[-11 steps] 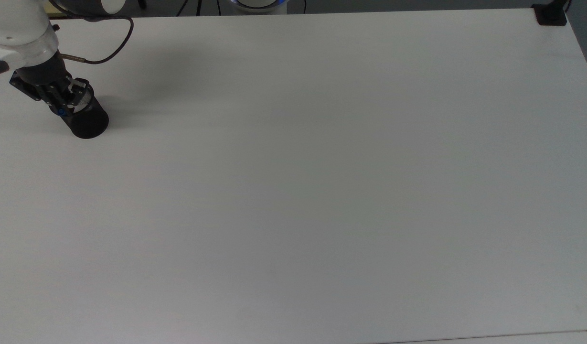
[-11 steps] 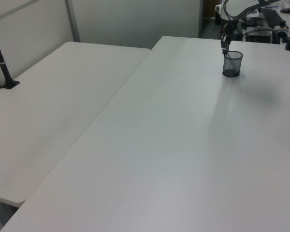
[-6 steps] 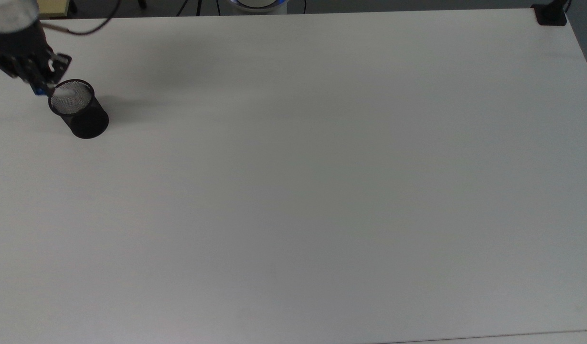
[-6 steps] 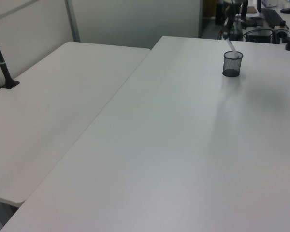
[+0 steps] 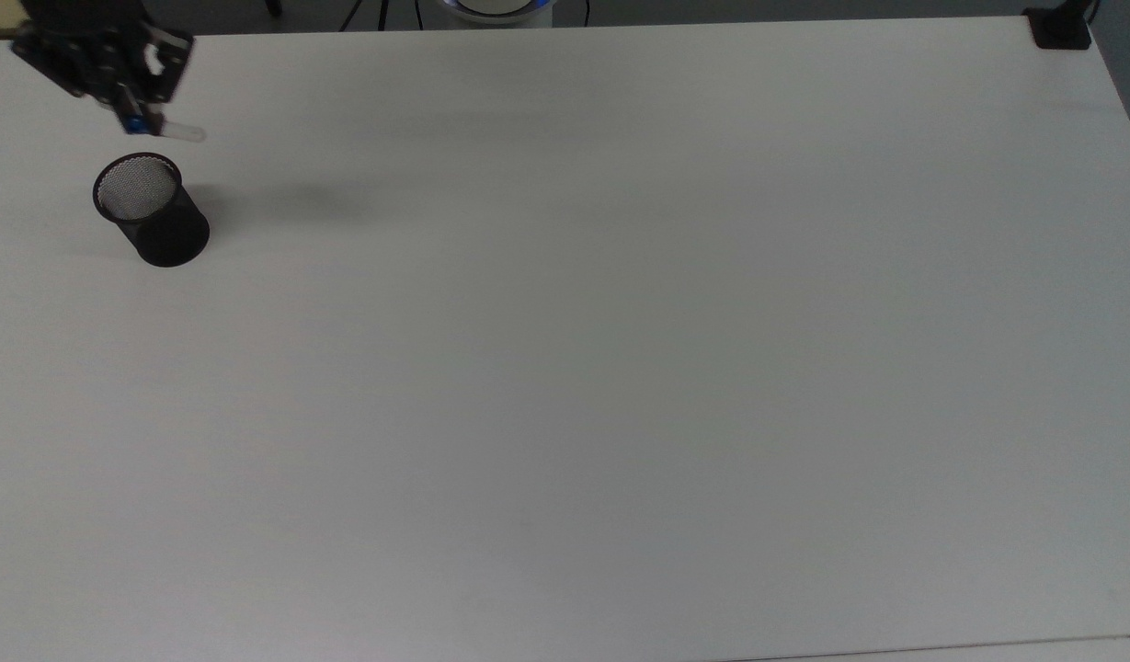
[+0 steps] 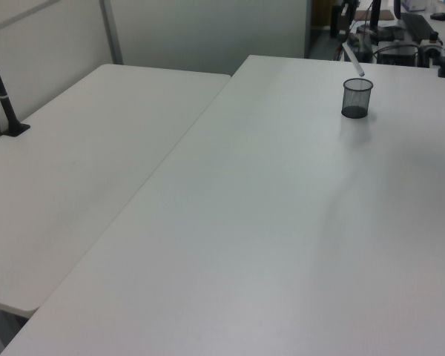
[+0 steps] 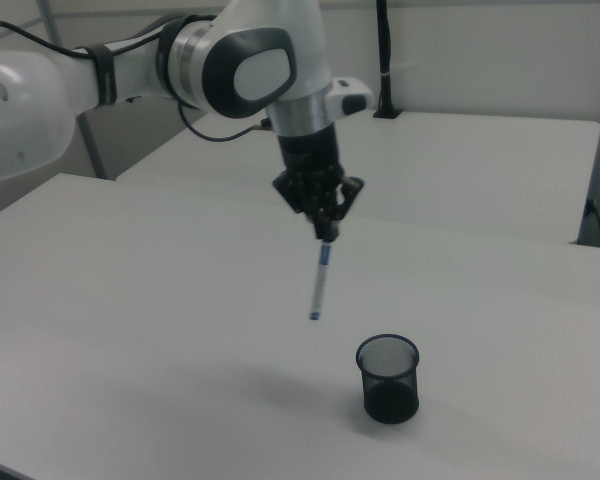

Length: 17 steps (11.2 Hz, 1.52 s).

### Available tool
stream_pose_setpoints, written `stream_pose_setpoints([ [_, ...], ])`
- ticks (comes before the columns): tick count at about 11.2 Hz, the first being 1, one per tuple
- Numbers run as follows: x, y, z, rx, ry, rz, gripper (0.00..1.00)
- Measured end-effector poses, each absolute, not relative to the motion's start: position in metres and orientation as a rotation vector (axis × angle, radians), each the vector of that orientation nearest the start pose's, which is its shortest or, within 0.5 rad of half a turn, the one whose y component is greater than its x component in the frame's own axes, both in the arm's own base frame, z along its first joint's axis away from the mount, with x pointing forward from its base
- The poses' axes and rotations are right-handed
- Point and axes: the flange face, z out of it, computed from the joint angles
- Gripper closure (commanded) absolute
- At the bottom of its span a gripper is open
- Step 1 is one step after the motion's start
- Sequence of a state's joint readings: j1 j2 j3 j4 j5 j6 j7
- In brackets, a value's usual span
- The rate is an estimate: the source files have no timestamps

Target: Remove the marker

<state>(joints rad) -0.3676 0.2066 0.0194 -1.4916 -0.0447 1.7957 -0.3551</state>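
Note:
My gripper hangs high above the white table, shut on the blue-capped top end of the marker. The white barrel points down, slightly tilted, and its blue tip is clear of the black mesh cup, above it and towards the right view's left. In the top view the gripper is near the far left corner, and the marker sticks out to the top view's right, just beyond the cup. The left view has the marker slanting above the cup.
The cup stands upright on the table. A black clamp sits at the top view's far right corner. A second white table adjoins on the left view's left, with a black post clamped to it.
The gripper has risen and lifted the marker fully out of the cup. In the top view it moved away from the cup and towards the far edge. The cup stayed put.

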Motion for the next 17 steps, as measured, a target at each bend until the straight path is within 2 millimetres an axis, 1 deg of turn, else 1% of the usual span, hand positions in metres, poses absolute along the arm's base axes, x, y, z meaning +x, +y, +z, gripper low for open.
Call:
stream_pose_setpoints([
  [1,0.600,-0.200,0.548,-3.196,-0.060,-0.062,0.86],
  [3,0.604,-0.170,0.517,-3.168,-0.133,0.061,0.85],
  [5,0.602,-0.153,0.472,-3.152,-0.186,0.206,0.84],
  [7,0.601,-0.144,0.427,-3.142,-0.229,0.348,0.82],
  [8,0.602,-0.141,0.407,-3.145,-0.226,0.407,0.75],
  [9,0.605,-0.136,0.391,-3.154,-0.208,0.443,0.53],
  [10,0.611,-0.131,0.378,-3.168,-0.185,0.450,0.14],
  [11,0.615,-0.127,0.369,-3.177,-0.175,0.439,0.00],
  [12,0.617,-0.126,0.368,-3.183,-0.166,0.423,0.00],
  [13,0.619,-0.125,0.370,-3.186,-0.168,0.412,0.00],
  [14,0.622,-0.117,0.376,-3.193,-0.184,0.392,0.00],
  [15,0.628,-0.103,0.390,-3.210,-0.174,0.347,0.00],
  [16,0.633,-0.081,0.412,-3.233,-0.151,0.279,0.00],
  [17,0.635,-0.052,0.438,-3.252,-0.143,0.201,0.00],
])
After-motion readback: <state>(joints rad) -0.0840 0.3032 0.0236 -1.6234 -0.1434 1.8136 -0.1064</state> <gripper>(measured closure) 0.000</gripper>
